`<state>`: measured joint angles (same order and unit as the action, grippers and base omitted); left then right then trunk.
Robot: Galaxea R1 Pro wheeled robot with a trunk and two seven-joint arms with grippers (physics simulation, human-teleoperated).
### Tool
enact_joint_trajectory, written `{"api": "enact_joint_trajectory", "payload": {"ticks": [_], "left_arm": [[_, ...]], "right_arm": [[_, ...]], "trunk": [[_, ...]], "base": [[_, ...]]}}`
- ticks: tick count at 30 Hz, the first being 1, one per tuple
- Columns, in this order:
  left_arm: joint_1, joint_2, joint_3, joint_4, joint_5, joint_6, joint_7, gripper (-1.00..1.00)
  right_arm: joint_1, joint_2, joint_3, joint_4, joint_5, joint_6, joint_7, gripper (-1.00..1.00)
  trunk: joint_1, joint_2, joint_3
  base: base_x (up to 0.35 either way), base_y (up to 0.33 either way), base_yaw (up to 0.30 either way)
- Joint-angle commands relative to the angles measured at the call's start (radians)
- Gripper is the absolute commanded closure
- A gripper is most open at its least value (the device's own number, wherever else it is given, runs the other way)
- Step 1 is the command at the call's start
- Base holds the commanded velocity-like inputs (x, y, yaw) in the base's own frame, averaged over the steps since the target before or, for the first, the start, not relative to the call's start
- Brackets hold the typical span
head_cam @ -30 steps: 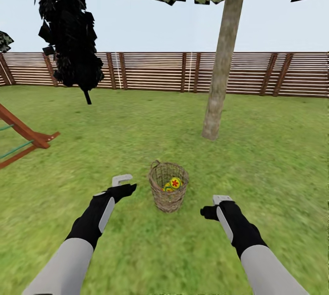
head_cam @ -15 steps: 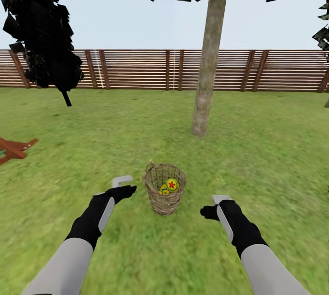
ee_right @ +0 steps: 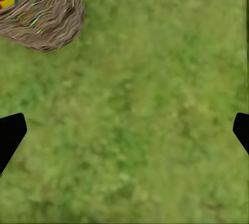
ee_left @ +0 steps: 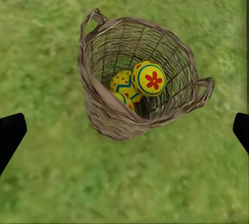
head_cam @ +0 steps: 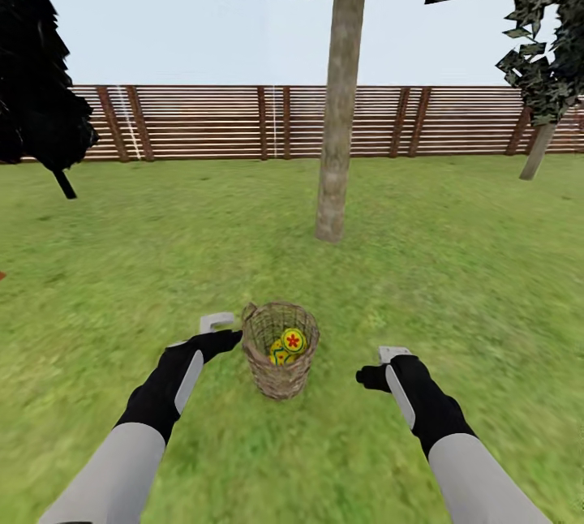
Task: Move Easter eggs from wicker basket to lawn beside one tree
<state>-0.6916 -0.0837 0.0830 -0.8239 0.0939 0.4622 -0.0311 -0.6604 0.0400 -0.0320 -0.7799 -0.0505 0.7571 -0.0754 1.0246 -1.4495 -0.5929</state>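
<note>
- Left hand (head_cam: 212,328) hovers low over the lawn (head_cam: 454,264), just beside the wicker basket (head_cam: 280,350), with its fingers spread wide and gripping nothing.
- Right hand (head_cam: 388,362) hangs over bare grass on the basket's other side, a little farther off, also spread wide and empty.
- Upright on the grass between the 2 hands, the basket has see-through woven sides and a small loop handle at the rim.
- Inside it lie the Easter eggs (ee_left: 136,84): 1 on top shows a red flower in a blue-green ring, and 2 more with zigzag bands sit partly under it.
- Beyond the basket rises the tree (head_cam: 337,102), a straight pale mottled trunk under a leafy canopy, well apart from the basket.
- Mottled green grass runs flat to a brown slatted fence (head_cam: 203,122) closing the garden.
- A dark columnar tree (head_cam: 36,102) stands at the left edge and another leafy tree (head_cam: 543,62) at the right.
</note>
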Motion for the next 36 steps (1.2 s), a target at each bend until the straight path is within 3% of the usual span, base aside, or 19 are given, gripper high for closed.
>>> {"api": "enact_joint_trajectory", "payload": {"ticks": [1,36], "left_arm": [[0.000,-0.001,0.004,-0.002,0.009,0.007,-0.003,-1.00],[0.000,0.005,-0.009,-0.002,0.003,0.010,0.003,-1.00]], "right_arm": [[-0.001,0.001,-0.003,-0.001,-0.006,0.004,-0.006,-1.00],[-0.001,0.004,-0.006,-0.001,-0.006,-0.005,-0.005,-1.00]], "trunk": [[0.000,-0.001,-0.001],[0.000,-0.001,-0.006]], "base": [[0.260,0.261,-0.285],[0.222,0.275,-0.290]]}}
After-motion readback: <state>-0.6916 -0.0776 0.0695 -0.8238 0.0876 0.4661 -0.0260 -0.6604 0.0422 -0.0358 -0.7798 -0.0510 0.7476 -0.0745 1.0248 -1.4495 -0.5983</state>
